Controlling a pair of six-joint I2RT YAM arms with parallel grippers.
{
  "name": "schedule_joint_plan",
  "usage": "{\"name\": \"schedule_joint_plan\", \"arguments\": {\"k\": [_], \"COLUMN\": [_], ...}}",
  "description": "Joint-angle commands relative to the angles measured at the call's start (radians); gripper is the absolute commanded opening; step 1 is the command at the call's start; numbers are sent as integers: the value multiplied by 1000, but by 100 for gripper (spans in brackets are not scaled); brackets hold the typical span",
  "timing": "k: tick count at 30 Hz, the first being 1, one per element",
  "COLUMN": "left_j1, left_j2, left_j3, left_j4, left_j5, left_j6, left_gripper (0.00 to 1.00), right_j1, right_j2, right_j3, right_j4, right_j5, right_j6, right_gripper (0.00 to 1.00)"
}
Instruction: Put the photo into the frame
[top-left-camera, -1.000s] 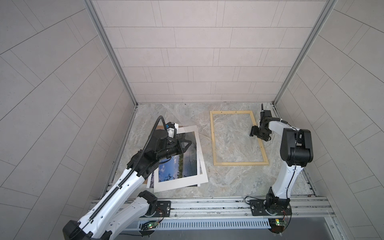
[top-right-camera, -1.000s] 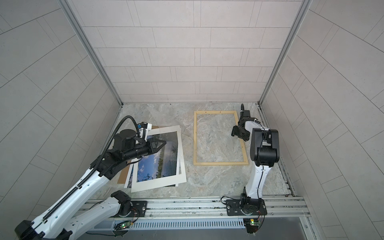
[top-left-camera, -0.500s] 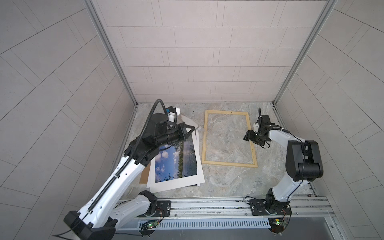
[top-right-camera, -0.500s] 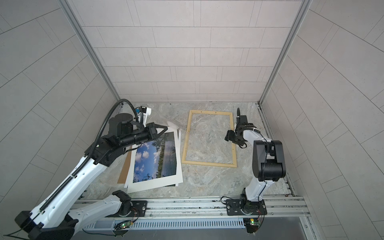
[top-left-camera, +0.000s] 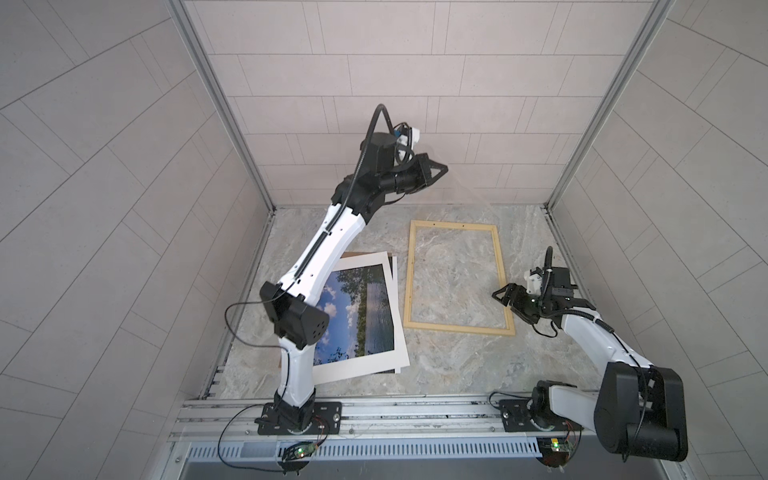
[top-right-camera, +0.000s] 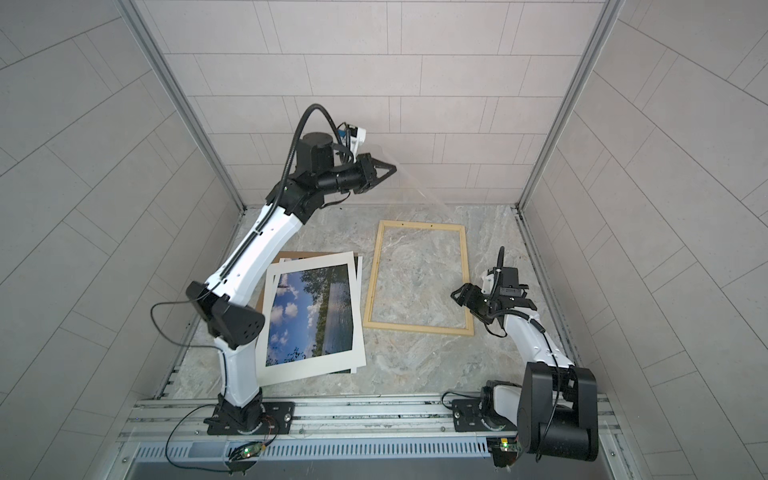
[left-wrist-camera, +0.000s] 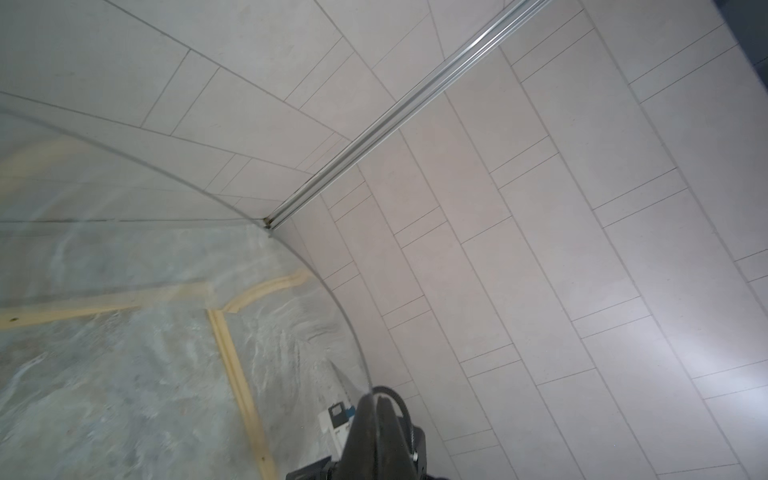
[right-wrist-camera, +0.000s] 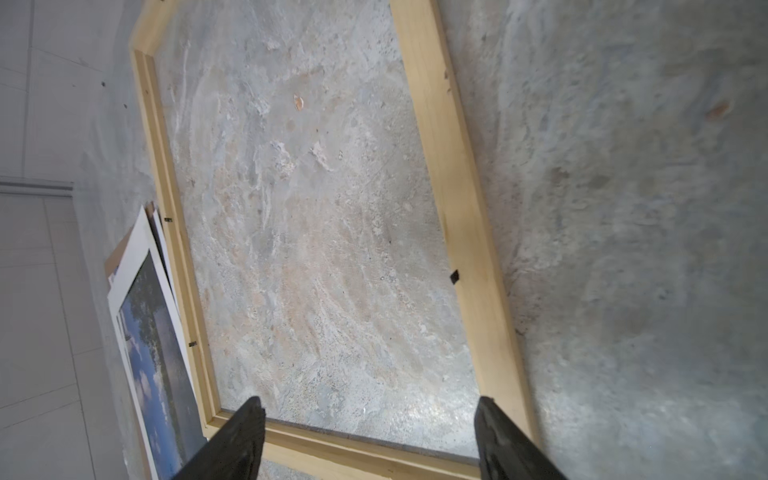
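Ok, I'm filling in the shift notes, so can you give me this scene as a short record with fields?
left tool: shut on a clear sheet, raised well above the table
right tool: open, holding nothing, over the frame's right bar
frame: lying flat on the table, nothing in it
photo: face up, lying left of the frame, not held
task state: photo not yet in the frame
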Motion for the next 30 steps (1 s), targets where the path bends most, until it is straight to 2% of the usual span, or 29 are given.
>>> {"name": "schedule_joint_plan", "arguments": {"k": [1, 4, 6, 9, 12, 18, 21, 23, 26, 30], "left_j1": [-15, -22, -33, -51, -79, -112, -111, -110, -106, -94], "left_j2": [32, -57, -120, -157, -148, -51, -51, -59, -49, -71], "left_j3": [58, -239, -483, -763, -957, -1131, -1194, -1225, -1248, -1249], "left_j4": [213, 355, 461, 570, 674, 891, 947, 934, 1058, 1102], "left_j5": [141, 94, 67, 12, -44, -83, -125, -160, -151, -157], "left_j6": [-114, -128, -134, -154, -179, -332, -365, -406, -534, -607], "left_gripper": [0, 0, 0, 0, 0, 0, 0, 0, 0, 0], "right_j1": [-117, -261, -312, -317, -319, -321, -320, -320, -321, -326], "right_j2": [-93, -134, -138, -120, -111, -84, -57, -38, -23, -64], "right_j3": [-58, -94, -104, -154, -207, -245, -240, -231, -216, -206], "right_j4": [64, 86, 86, 155, 233, 278, 280, 280, 278, 229], "right_j5": [-12, -85, -125, -175, -214, -233, -250, -267, -282, -261], "right_j6": [41, 73, 78, 147, 209, 210, 205, 207, 215, 175], "right_gripper": [76, 74, 74, 75, 75, 76, 77, 77, 77, 77]}}
